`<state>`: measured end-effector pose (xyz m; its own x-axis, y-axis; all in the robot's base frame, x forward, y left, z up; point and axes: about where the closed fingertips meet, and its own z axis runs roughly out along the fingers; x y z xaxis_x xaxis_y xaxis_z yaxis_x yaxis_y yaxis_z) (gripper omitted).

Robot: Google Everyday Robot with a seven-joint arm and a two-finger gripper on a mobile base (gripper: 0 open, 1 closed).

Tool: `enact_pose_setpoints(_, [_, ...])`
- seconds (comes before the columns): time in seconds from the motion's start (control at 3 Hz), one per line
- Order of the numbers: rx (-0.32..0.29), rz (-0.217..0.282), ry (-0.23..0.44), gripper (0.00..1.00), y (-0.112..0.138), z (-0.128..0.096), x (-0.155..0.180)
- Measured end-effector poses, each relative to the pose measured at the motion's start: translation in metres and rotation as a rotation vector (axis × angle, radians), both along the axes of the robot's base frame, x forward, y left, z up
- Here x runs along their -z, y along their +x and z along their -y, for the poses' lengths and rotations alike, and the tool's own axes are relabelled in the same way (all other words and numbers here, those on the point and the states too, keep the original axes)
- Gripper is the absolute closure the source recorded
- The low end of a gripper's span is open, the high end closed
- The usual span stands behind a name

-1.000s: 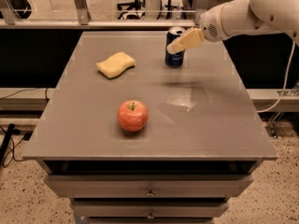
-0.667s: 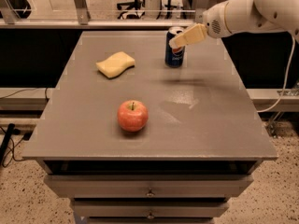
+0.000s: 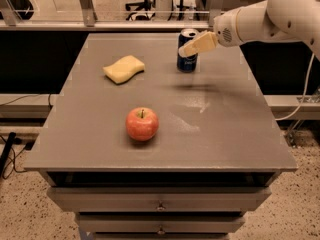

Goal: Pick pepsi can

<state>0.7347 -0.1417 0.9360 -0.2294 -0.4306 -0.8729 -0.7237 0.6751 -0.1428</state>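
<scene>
Can: we saw the dark blue cylindrical pepsi can (image 3: 186,63) upright on the grey table (image 3: 235,134).
Gripper: the cream two-finger gripper (image 3: 184,50) hung at its top.

Pincer (image 3: 184,50) slightly lower now, overlapping the upper part of the pepsi can (image 3: 186,63)

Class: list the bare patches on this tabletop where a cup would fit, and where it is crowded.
Bare: the right side of the table, right of the apple; the front-left corner, below the sponge. Crowded: back centre, where the gripper hangs at the pepsi can.
</scene>
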Motion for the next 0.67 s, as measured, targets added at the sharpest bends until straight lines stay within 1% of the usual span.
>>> enact_pose_setpoints(0.33, [-0.005,0.008,0.034,0.0,0.007,-0.015,0.021])
enact_pose_setpoints(0.67, [0.008,0.027,0.083,0.0,0.024,-0.023,0.032])
